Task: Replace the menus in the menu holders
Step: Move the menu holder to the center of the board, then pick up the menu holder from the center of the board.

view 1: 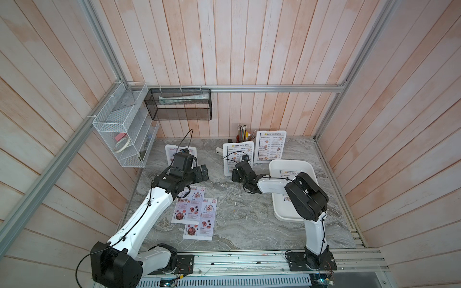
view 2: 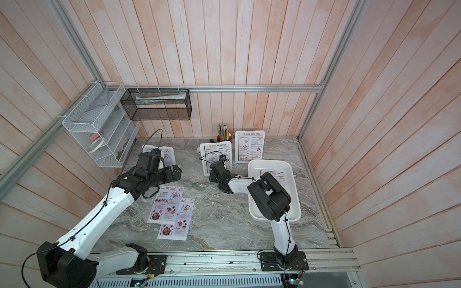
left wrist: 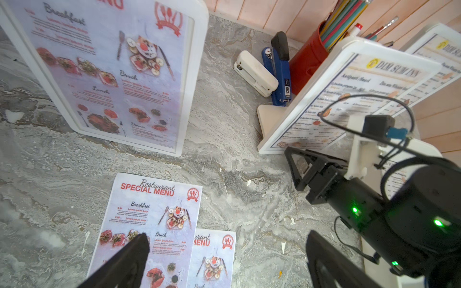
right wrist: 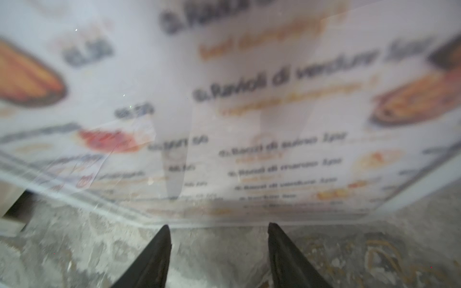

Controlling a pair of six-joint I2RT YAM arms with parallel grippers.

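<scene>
Loosely, two "Special Menu" sheets [left wrist: 149, 212], "Dim Sum Inn" holder [left wrist: 361, 82], left gripper [left wrist: 228, 239] gaping empty, right gripper [right wrist: 219, 225] part-open, empty

Dim Sum sheet [view 1: 289, 172] in the tray [view 1: 287, 162] — mostly hidden under the right arm [view 1: 272, 185].

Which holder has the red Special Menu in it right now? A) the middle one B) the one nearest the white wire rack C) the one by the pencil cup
B: the left-side holder, nearest the wire rack, shows the red-titled sheet with food photos; the middle holder and the right-side holder by the pencil cup both show Dim Sum Inn.
</scene>
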